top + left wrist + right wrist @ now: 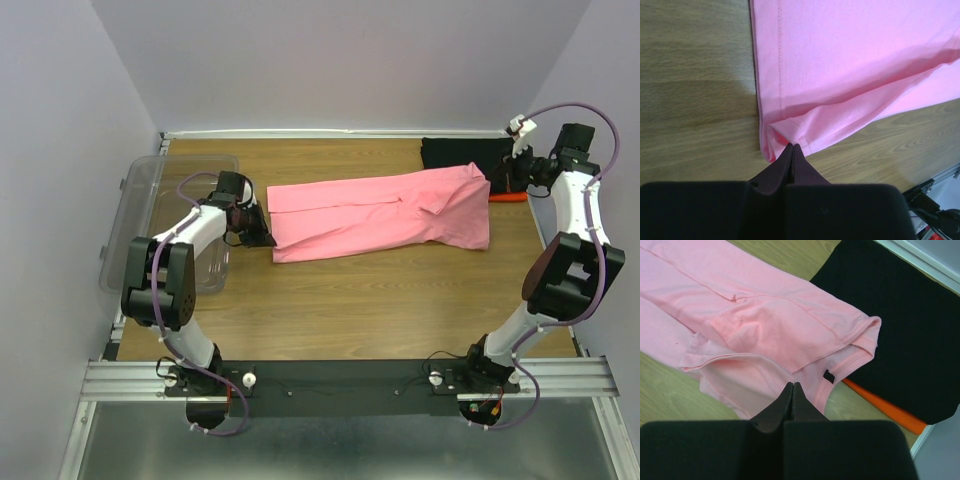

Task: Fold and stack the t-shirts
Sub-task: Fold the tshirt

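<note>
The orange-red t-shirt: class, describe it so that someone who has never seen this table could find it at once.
Start at the far right corner of the wooden table, where a black t-shirt lies. A narrow strip of orange-red t-shirt peeks out along its near edge. It alone is orange-red; the pink t-shirt is spread wide mid-table.

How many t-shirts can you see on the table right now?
3. The pink t-shirt lies in the centre; the black t-shirt sits at the far right corner; the orange t-shirt peeks out beneath it. Others could hide under that stack.
</note>
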`<state>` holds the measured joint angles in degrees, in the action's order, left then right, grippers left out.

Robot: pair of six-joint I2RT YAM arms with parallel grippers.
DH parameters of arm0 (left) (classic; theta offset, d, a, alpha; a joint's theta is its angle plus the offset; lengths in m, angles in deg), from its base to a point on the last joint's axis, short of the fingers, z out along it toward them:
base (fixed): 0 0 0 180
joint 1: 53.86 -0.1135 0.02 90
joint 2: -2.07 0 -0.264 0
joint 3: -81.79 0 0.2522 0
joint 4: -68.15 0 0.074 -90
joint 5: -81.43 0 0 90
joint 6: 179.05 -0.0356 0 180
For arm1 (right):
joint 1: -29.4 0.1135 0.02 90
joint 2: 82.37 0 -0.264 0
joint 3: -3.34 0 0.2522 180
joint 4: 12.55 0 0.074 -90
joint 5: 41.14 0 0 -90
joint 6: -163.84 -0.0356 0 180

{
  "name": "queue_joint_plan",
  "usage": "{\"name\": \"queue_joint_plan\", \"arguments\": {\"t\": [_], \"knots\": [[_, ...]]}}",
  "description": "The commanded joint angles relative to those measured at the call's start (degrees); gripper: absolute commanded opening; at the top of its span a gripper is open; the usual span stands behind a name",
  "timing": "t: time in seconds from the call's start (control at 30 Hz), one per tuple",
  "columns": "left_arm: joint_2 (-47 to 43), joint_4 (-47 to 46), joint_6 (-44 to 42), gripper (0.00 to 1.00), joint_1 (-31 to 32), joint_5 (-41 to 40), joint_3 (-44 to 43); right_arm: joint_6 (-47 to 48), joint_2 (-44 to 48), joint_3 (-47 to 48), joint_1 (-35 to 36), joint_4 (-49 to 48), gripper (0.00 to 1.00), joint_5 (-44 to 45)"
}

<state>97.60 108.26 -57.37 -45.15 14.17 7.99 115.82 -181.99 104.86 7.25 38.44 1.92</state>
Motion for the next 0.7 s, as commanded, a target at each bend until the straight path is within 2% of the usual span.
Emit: {"name": "queue_joint_plan", "arguments": {"t": [0.0, 0.67], "knots": [[1.68, 0.02, -1.27, 0.0, -0.36, 1.16, -2.55, -0.49, -1.11, -0.84, -0.52, -1.11, 0.01, 1.32], [4.05, 0.63, -1.27, 0.0, -0.36, -0.24, -5.8, -0.75, -2.08, -0.58, -0.52, -1.2, 0.01, 2.46]]}}
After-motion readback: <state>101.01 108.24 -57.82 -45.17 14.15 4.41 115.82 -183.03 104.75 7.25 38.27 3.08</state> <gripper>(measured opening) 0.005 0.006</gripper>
